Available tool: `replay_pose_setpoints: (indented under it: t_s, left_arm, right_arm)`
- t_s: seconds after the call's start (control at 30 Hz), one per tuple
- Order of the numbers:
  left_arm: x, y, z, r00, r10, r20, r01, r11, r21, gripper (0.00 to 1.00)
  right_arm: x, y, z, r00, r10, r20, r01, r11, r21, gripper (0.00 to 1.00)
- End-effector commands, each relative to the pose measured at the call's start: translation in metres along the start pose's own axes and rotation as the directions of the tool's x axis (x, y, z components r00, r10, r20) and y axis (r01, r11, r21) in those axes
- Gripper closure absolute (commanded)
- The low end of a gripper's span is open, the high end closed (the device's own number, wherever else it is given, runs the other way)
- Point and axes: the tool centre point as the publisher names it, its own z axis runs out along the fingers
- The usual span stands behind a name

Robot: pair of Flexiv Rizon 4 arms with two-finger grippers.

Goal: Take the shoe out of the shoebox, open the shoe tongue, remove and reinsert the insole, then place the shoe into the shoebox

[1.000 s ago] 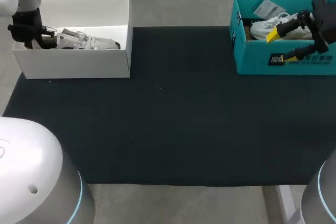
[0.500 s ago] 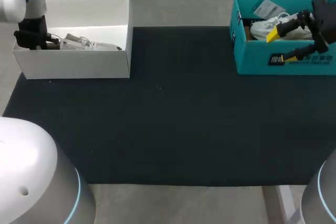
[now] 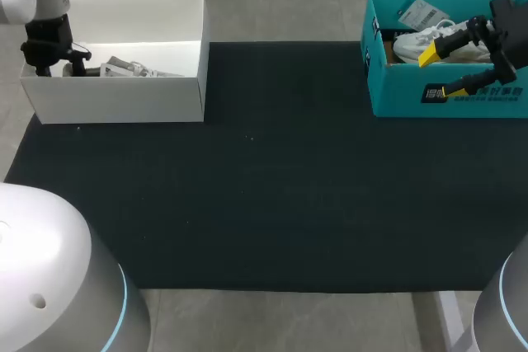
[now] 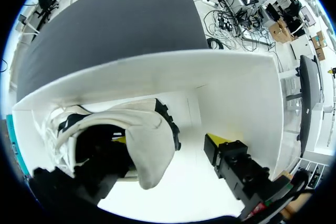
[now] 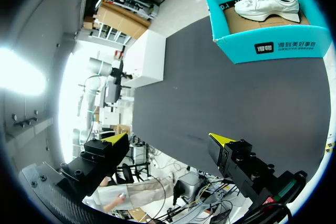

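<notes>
The left pincer (image 3: 54, 65) is down inside the white box (image 3: 115, 100), at the far left of the black mat (image 3: 272, 187) that covers the tabletop. A grey shoe (image 3: 136, 68) lies in that box with its heel towards the pincer and its toe towards the box's right wall.

In the left wrist view the pincer (image 4: 170, 140) stands open around the heel of the grey shoe (image 4: 142, 148). One yellow tip shows within the shoe's dark opening. The other finger (image 4: 220, 141) is outside the heel, with a strip of the white box (image 4: 231, 87) floor between it and the shoe. So the shoe's heel is between the fingers, but they have no hold of it from both sides.

The right pincer (image 3: 439, 74) is at the teal box (image 3: 396, 92), which sits at the far right of the mat, well apart from the white box. Its two yellow tips are spread wide and hold nothing. One is over the box's front rim and the other before its front wall.

A white shoe (image 3: 421, 39) lies inside the teal box, with a grey card (image 3: 422, 12) behind it. In the right wrist view the teal box (image 5: 283, 51) and the white shoe (image 5: 268, 6) are ahead of the open pincer (image 5: 169, 139).
</notes>
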Motion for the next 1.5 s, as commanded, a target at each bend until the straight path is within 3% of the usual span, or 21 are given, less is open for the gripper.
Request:
replay_pose_setpoints:
  t_s: [0.03, 0.4, 0.83, 1.07, 1.2, 1.5]
  left_arm:
    - [-0.001, -0.012, -0.025, 1.000, 0.009, 0.021, -0.008, 1.000, -0.016, 0.00]
    - [-0.014, -0.017, -0.078, 0.997, 0.008, 0.079, -0.007, 1.000, -0.019, 0.00]
    - [-0.001, -0.024, -0.163, 0.960, -0.236, 0.152, 0.248, 0.966, -0.069, 0.00]
    - [-0.012, -0.031, -0.200, 0.972, -0.191, 0.137, 0.202, 0.976, -0.076, 0.00]
    - [-0.016, -0.036, -0.221, 0.984, -0.100, 0.145, 0.106, 0.994, -0.034, 0.00]
    - [-0.016, -0.036, -0.221, 0.984, -0.100, 0.145, 0.106, 0.994, -0.034, 0.00]
  right_arm:
    - [0.000, 0.000, 0.001, 1.000, 0.001, 0.002, -0.001, 1.000, 0.000, 0.00]
    - [0.000, 0.000, 0.001, 1.000, 0.001, 0.002, -0.001, 1.000, 0.000, 0.00]
    - [0.000, 0.000, 0.001, 1.000, 0.001, 0.002, -0.001, 1.000, 0.000, 0.00]
    - [0.000, 0.000, 0.001, 1.000, 0.001, 0.002, -0.001, 1.000, 0.000, 0.00]
    - [0.000, 0.000, 0.001, 1.000, 0.001, 0.002, -0.001, 1.000, 0.000, 0.00]
    - [0.000, 0.000, 0.001, 1.000, 0.001, 0.002, -0.001, 1.000, 0.000, 0.00]
